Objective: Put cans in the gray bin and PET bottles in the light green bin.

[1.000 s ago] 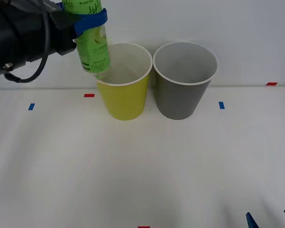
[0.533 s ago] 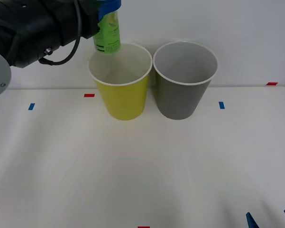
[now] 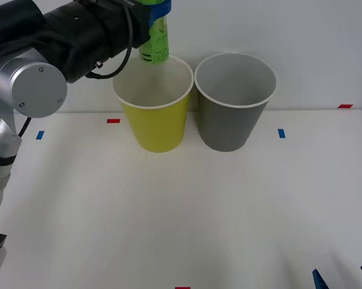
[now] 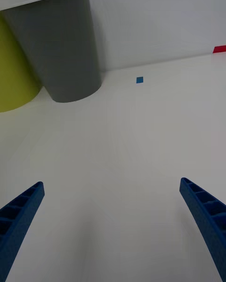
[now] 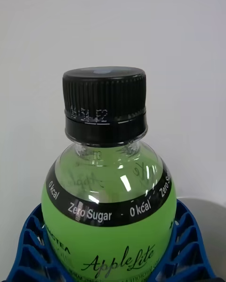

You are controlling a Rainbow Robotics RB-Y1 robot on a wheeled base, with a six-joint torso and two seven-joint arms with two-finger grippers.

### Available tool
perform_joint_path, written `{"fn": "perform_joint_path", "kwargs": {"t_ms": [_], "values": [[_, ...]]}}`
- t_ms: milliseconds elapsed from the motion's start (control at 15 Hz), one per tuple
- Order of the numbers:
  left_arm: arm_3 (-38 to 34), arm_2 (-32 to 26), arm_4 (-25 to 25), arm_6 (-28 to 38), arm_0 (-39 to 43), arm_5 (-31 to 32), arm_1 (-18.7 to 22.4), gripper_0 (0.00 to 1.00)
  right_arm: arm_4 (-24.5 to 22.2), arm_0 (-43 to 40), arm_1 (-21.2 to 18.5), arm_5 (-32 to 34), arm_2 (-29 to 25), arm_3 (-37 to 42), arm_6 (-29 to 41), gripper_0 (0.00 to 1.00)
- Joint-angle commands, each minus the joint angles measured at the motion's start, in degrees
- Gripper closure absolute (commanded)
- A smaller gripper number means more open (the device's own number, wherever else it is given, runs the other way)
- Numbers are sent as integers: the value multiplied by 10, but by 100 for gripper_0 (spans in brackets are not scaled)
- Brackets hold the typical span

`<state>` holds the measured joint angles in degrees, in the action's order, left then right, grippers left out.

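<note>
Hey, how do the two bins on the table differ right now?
The light green bin is lime outside; the gray bin is dark gray. The light green bin stands on the robot's left, the gray bin on its right. The left end effector holds the PET bottle above the light green bin; nothing hangs over the gray bin. Both are tapered, white-rimmed, upright and alike in size.

Setting: robot test bench in a lab-like room. Evidence: plain white table (image 3: 181, 211) against a bare white wall (image 3: 313, 36); small blue tape marks (image 3: 281, 133) and red tape marks (image 3: 113, 121) on the table beside the gray bin (image 3: 234, 114); no household or shop furnishings near that bin.
</note>
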<state>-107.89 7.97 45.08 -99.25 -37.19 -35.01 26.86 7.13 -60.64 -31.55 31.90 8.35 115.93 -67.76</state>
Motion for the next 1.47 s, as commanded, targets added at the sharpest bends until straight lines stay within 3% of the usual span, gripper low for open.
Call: {"fn": "perform_joint_path", "kwargs": {"t_ms": [67,267,333,400,467,1467], "values": [[8,9,-6,-3,-1,12,0,100,0,0,0,0,0,0,0,0],[8,9,-8,-4,-1,12,0,100,0,0,0,0,0,0,0,0],[8,9,-8,-4,-1,12,0,94,0,0,0,0,0,0,0,0],[8,9,-8,-4,-1,12,1,11,0,0,0,0,0,0,0,0],[8,9,-10,-4,-1,12,0,0,0,0,0,0,0,0,0,0],[8,9,-31,1,-2,16,6,0,0,0,0,0,0,0,0,0]]}}
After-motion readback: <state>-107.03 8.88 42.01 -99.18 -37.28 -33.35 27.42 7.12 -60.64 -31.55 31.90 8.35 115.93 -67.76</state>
